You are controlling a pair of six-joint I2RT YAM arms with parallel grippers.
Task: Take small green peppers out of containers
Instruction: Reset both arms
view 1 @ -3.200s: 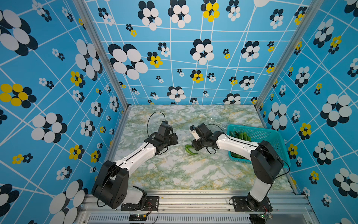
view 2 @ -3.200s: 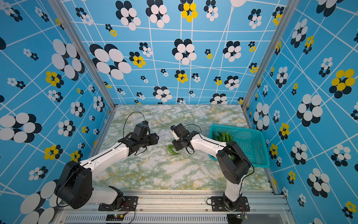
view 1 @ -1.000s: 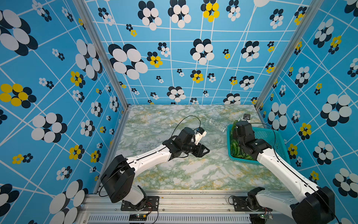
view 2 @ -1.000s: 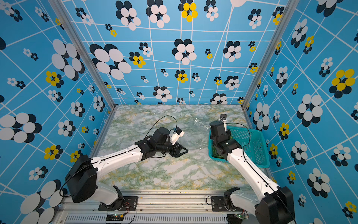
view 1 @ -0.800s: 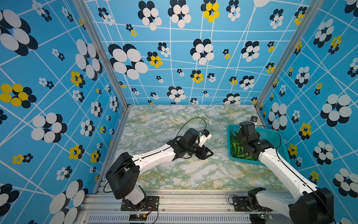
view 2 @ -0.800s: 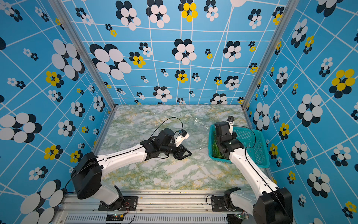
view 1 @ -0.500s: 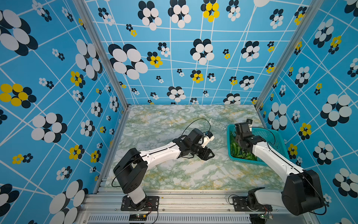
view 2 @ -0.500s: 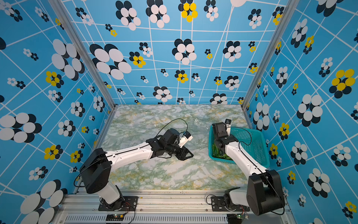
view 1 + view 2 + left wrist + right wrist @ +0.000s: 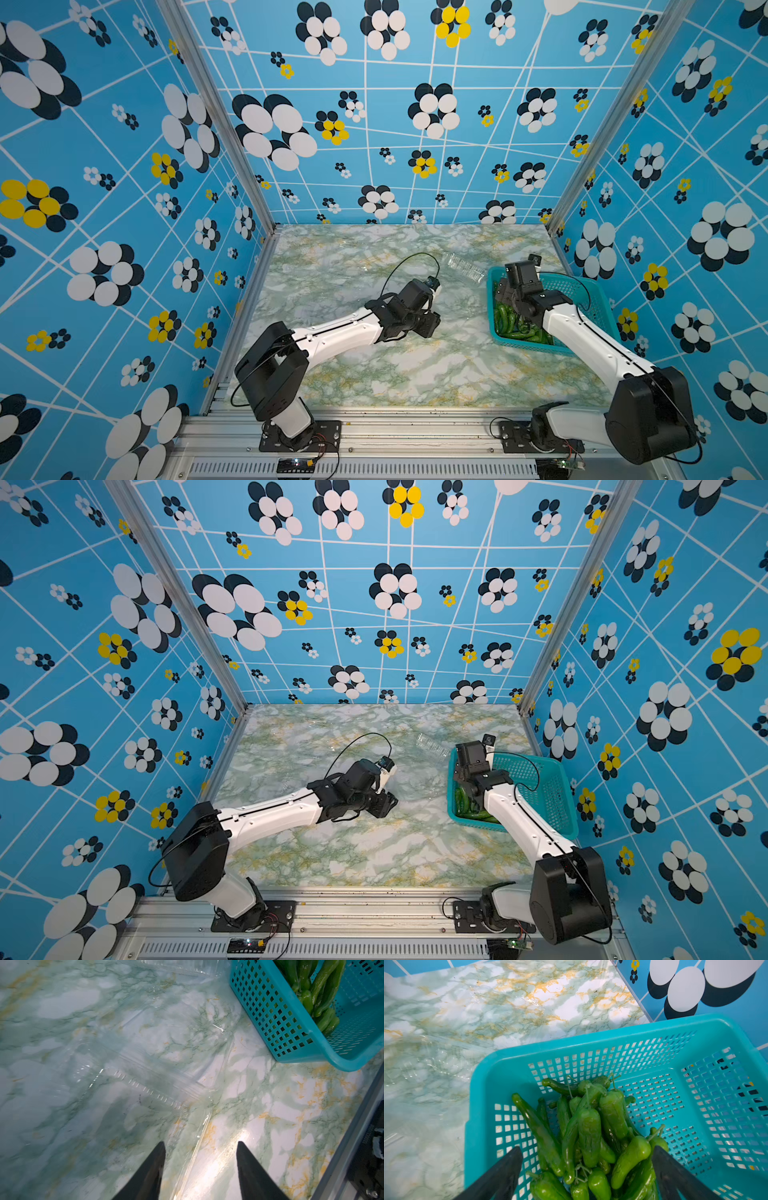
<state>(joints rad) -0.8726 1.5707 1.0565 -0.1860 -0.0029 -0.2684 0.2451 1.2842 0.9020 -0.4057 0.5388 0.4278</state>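
Several small green peppers lie heaped in the near-left corner of the teal basket, and show in both top views. My right gripper hangs open just above the heap with nothing pinched; it is over the basket's left end. One clear container lies empty on the marble in front of my left gripper. That gripper's jaws stand apart, with the container's thin edge running between them. The left gripper is low at mid-table.
A second clear container lies just behind the basket's left corner, seen also beside the basket. The basket sits against the right wall. Patterned walls enclose the marble table on three sides.
My right gripper carried peppers from mid-table to the basket, and within the last second its jaws opened wide, leaving them in the heap. The left gripper reached right, then moved back left a little.
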